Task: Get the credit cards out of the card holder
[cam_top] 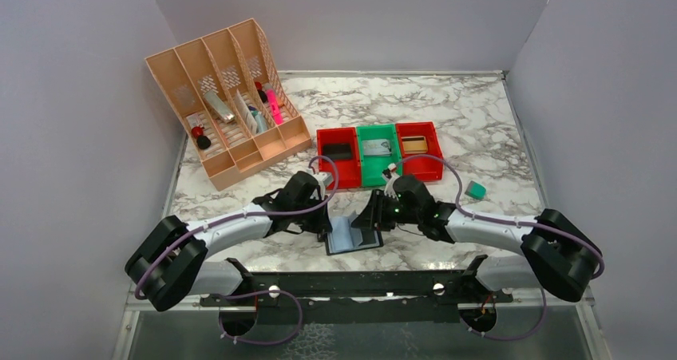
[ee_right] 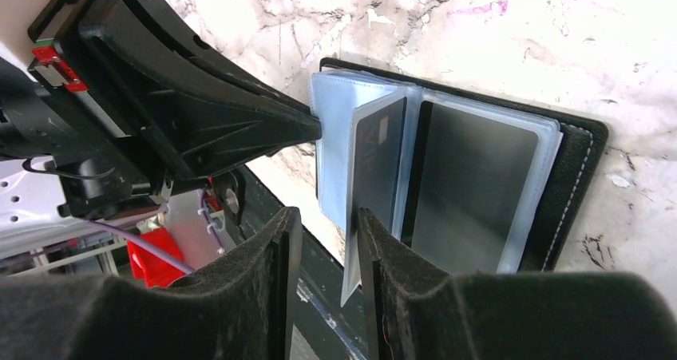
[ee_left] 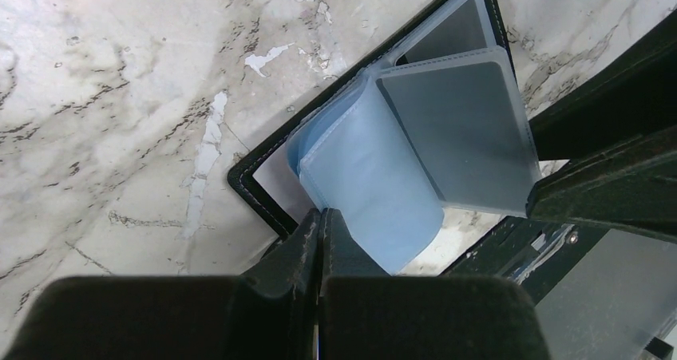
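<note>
Open on the marble worktop (cam_top: 495, 120), the card holder (cam_top: 355, 239) lies close to the near edge, at 6 o'clock from the green bin (cam_top: 377, 176) and between my two wrists. My left jaws, reaching in from 9 o'clock, are pressed together, their tip against the outer edge of a pale blue sleeve (ee_left: 375, 176). Whether that thin sleeve is caught between them I cannot tell. My right jaws, reaching in from 3 o'clock, stand partly spread. A raised sleeve (ee_right: 349, 248) stands upright in their gap, against one inner face and clear of the other. A dark card (ee_right: 379, 156) sits inside that raised sleeve. A grey card (ee_right: 475, 184) lies flat in a sleeve on the holder's right panel, seen from my right wrist. Both cards are in their sleeves. Red bins (cam_top: 339, 180) flank the green one. A teal block (cam_top: 477, 189) rests at 2 o'clock from the holder, and a peach file rack (cam_top: 239, 156) stands at 11 o'clock.
</note>
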`<state>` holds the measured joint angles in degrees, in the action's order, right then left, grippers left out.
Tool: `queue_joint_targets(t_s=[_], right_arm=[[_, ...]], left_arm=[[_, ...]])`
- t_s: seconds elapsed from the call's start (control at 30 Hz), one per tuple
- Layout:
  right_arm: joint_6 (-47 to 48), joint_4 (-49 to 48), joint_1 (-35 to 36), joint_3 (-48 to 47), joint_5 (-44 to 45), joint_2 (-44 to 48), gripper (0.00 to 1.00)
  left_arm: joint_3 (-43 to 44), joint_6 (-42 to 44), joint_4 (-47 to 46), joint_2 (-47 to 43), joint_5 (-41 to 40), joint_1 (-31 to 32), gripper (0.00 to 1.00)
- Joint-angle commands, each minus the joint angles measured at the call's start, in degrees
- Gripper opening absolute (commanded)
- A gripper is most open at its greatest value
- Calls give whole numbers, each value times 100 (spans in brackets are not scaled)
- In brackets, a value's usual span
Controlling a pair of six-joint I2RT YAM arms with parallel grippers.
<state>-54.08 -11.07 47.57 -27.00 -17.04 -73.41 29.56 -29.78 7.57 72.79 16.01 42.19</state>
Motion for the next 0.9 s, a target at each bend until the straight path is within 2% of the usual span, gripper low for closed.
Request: queue_joint_targets(t_s=[0.0,0.4,0.63,0.87], right_arm=[[-51,-684,33,165,-384,-223,38],[91,-1121,33,-122,-1277,-1052,42],[153,-1252,33,-233,-1626,-1348,50],[326,-1192,33,-311,-1766,-1263,57]], left_arm=[[119,-57,-9,-168,-28,60,0],[113,-125,116,-427,-276,70,0],[112,-159,271,-674,-520,69,5],[99,-205,341,-779,-575,65,9]])
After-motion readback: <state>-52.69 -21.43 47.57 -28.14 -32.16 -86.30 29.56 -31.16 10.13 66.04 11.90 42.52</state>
